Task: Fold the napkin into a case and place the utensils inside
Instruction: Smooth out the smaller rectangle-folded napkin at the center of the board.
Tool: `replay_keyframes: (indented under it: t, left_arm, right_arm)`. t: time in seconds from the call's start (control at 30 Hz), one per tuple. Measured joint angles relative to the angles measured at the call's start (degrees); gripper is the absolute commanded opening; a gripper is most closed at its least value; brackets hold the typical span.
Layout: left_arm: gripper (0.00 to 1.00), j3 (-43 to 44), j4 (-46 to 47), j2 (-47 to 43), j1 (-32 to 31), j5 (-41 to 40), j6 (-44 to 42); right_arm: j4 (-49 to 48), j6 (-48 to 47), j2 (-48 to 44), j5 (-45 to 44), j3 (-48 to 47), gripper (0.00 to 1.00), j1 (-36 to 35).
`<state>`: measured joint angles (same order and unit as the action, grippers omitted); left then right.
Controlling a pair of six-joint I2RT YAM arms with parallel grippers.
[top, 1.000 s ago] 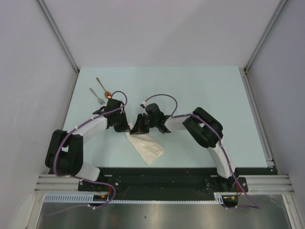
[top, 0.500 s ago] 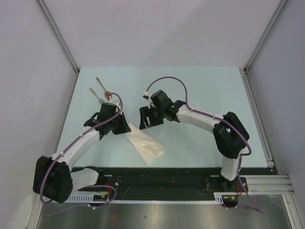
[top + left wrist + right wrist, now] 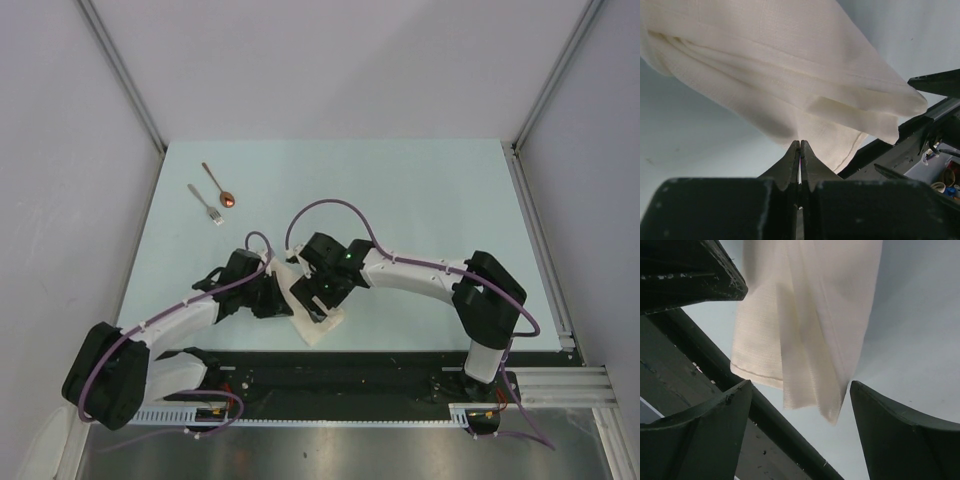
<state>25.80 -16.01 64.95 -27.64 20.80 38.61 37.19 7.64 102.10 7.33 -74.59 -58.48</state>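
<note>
The cream-white napkin [image 3: 320, 331] lies folded into a narrow strip near the table's front edge, mostly hidden under both grippers. My left gripper [image 3: 282, 302] comes in from the left. In its wrist view the left gripper [image 3: 800, 143] is shut, its tips empty just over the napkin's [image 3: 780, 65] near edge. My right gripper [image 3: 318, 305] hovers over the strip. In its wrist view the right gripper [image 3: 800, 384] is open wide, with the napkin's [image 3: 800, 315] loose end between the fingers and untouched. The fork [image 3: 206, 204] and the copper-bowled spoon [image 3: 221, 187] lie at the far left.
The pale blue table [image 3: 420, 200] ends in a black base rail [image 3: 330, 365] just in front of the napkin. That rail [image 3: 715, 375] runs close under the right fingers. White walls enclose the table on three sides.
The right gripper opened wide and moved over the napkin's near end. The left gripper left the strip's far end, came down along its left edge and shut there.
</note>
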Motion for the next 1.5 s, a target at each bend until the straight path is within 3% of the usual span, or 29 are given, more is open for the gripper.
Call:
replay_keyframes:
  t: [0.13, 0.43, 0.6, 0.9, 1.13, 1.2, 1.3, 1.5]
  left_arm:
    - [0.03, -0.7, 0.7, 0.4, 0.0, 0.0, 0.8]
    - [0.0, -1.8, -0.4, -1.8, 0.0, -1.7, 3.1]
    - [0.0, -2.3, -2.3, -5.4, 0.0, -4.1, 4.3]
    - [0.0, -3.7, -2.2, -3.0, 0.0, -4.7, 5.6]
    - [0.0, -4.3, -1.9, -3.0, 0.0, -4.8, 6.2]
    - [0.0, -4.6, -1.9, -3.0, 0.0, -4.7, 6.4]
    - [0.0, -4.9, -1.8, -3.0, 0.0, -4.8, 6.4]
    - [0.0, -4.9, -1.8, -3.0, 0.0, -4.8, 6.5]
  right_arm:
    - [0.0, -0.3, 0.0, -0.5, 1.2, 0.74, -0.2]
    - [-0.2, -0.4, 0.0, -0.6, 1.8, 0.64, -0.7]
    - [-0.3, -0.4, 0.5, -0.2, 1.8, 0.62, -0.9]
    - [-0.5, -0.3, 3.1, 0.0, 1.4, 0.62, -2.7]
    - [-0.1, 0.3, 4.1, -3.1, 0.0, 0.44, -3.8]
    - [0.0, 0.7, 4.2, -4.5, -0.3, 0.48, -4.0]
    - [0.7, 1.3, 4.2, -6.8, -0.7, 0.63, -4.1]
    - [1.4, 1.5, 4.7, -9.4, -1.4, 0.6, -5.0]
